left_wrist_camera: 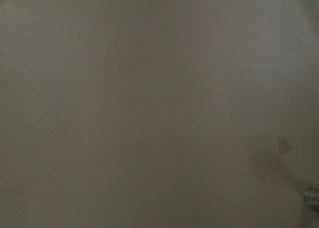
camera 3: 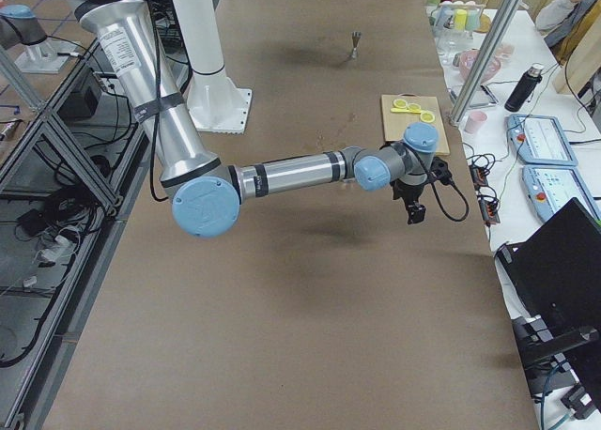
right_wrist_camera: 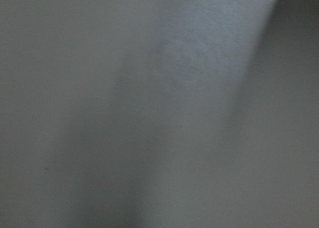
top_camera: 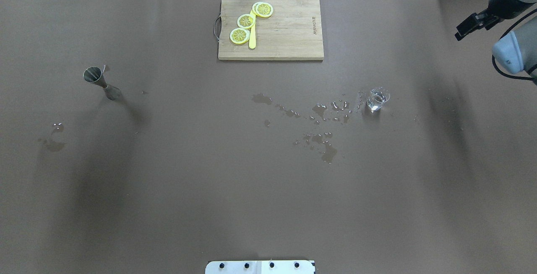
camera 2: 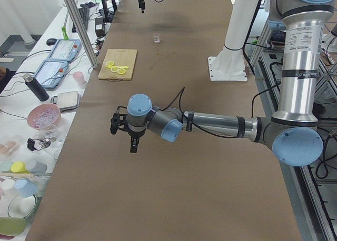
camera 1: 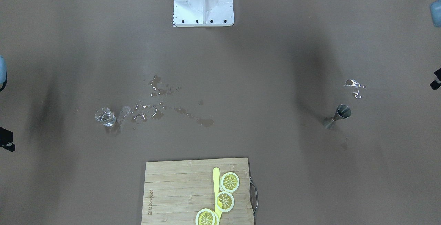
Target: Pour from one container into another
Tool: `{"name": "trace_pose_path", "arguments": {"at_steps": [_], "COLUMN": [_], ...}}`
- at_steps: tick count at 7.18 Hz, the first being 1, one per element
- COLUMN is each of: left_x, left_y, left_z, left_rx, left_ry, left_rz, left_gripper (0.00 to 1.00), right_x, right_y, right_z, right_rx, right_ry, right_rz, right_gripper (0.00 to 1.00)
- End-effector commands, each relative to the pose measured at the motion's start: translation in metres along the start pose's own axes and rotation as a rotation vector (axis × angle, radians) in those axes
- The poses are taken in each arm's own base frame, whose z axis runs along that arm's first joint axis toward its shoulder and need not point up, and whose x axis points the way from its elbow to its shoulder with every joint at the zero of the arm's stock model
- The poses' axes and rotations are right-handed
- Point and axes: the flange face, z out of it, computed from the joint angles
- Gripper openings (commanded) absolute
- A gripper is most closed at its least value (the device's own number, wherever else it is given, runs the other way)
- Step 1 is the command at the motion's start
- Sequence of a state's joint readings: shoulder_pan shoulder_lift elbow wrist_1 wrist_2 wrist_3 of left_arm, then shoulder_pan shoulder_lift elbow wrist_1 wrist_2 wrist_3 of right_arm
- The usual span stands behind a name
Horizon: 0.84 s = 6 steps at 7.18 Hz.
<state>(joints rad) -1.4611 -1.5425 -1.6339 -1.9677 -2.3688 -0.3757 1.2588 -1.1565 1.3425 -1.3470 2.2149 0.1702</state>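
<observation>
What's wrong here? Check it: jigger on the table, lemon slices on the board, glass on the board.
The glass is not on the board; it stands on the table by the spill, as the overhead view shows. Jigger and lemon slices are as stated.

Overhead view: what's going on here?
Neither container is held. The small clear glass of water stands on the robot's right, the steel double-cone jigger on its left, with spilled water puddles beside the glass. The left gripper and right gripper hang at the table's ends, away from both.
</observation>
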Motion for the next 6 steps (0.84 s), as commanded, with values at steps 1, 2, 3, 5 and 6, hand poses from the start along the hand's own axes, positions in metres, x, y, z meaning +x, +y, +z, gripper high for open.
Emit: {"name": "trace_pose_path", "arguments": {"at_steps": [1, 2, 3, 5, 6], "left_x": [-0.063, -0.074, -0.072, -0.077, -0.078], "left_y": [0.034, 0.036, 0.036, 0.036, 0.037], "left_z": [-0.024, -0.031, -0.037, -0.037, -0.037], "left_rx": [-0.027, -0.036, -0.05, -0.053, -0.056], "left_ry": [-0.017, -0.029, -0.042, -0.074, -0.074], "left_rz": [0.063, 0.028, 0.005, 0.029, 0.026], "left_gripper": [0.99, 0.99, 0.99, 0.99, 0.99], "right_x": [0.044, 0.061, 0.087, 0.136, 0.147], "right_y": [0.023, 0.033, 0.051, 0.11, 0.142], "right_z": [-0.008, -0.011, -0.017, -0.021, -0.032], "right_rx": [-0.063, -0.098, -0.099, -0.111, -0.097], "right_ry": [0.052, 0.055, 0.043, 0.006, 0.009], "right_rz": [0.115, 0.173, 0.221, 0.322, 0.349], "right_gripper": [1.0, 1.0, 1.0, 1.0, 1.0]}}
